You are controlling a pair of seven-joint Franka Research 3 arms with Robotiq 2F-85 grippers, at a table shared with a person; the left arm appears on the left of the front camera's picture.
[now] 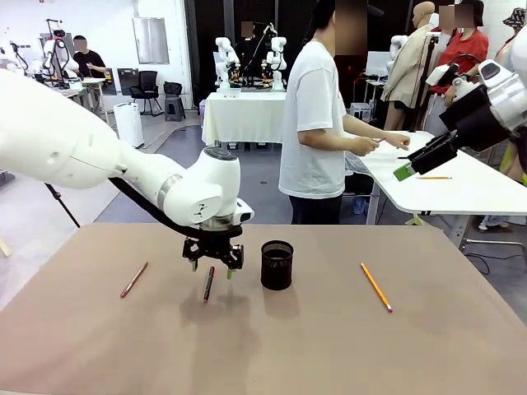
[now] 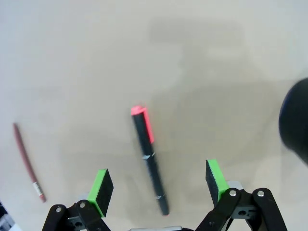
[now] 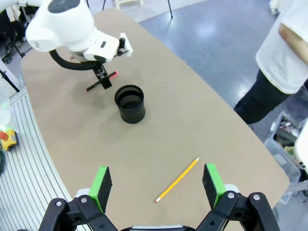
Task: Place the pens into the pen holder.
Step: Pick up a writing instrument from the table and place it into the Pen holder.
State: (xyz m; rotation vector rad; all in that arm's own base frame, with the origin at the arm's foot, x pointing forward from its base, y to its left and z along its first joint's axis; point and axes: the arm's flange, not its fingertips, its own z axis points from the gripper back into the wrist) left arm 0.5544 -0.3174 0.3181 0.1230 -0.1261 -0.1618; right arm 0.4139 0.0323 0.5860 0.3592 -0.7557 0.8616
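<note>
A dark pen with a red tip [image 1: 209, 284] [image 2: 149, 159] lies on the brown table, left of the black mesh pen holder [image 1: 277, 264] [image 3: 130, 103]. My left gripper [image 1: 212, 262] [image 2: 159, 183] hovers just over this pen, open, with a green pad on either side of it and not touching it. Farther left lies a brownish-pink pen [image 1: 134, 279] [image 2: 28, 163]. A yellow pencil-like pen [image 1: 375, 286] [image 3: 177, 180] rests to the right of the holder. High above the table's right side, my right gripper [image 1: 414, 166] [image 3: 157, 183] stands open and holds nothing.
The holder stands upright, and nothing shows inside it in the right wrist view. A person in a white T-shirt [image 1: 313, 123] stands beyond the table's far edge, facing a white table [image 1: 461, 185] to the right. Bare tabletop [image 1: 288, 354] stretches along the near side.
</note>
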